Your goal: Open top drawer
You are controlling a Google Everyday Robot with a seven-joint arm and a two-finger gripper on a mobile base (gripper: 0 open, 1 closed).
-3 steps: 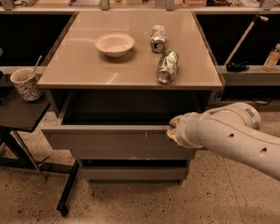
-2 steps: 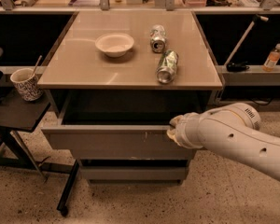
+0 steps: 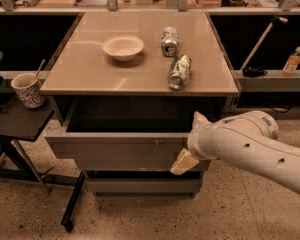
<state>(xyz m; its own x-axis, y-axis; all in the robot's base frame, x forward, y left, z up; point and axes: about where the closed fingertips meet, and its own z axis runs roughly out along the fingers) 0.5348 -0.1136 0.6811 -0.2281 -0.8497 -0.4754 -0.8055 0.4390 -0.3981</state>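
The top drawer (image 3: 115, 153) is a wide grey handle-less front with small white scuff marks right of centre. It stands pulled out from under the beige counter top (image 3: 90, 74), and its dark inside shows behind the front. My gripper (image 3: 190, 140) is at the right end of the drawer front, on a white arm coming in from the right. One cream fingertip (image 3: 198, 119) sits above the front's top edge and the other (image 3: 182, 162) at its lower edge, so the jaws stand apart. A narrower grey drawer front (image 3: 140, 186) shows below.
On the counter top lie a white bowl (image 3: 123, 46) and two tipped cans (image 3: 169, 40) (image 3: 179, 70). A patterned cup with a spoon (image 3: 27, 90) stands on a low black side table (image 3: 15, 124) at the left. A bottle (image 3: 292, 61) stands on a ledge at the right.
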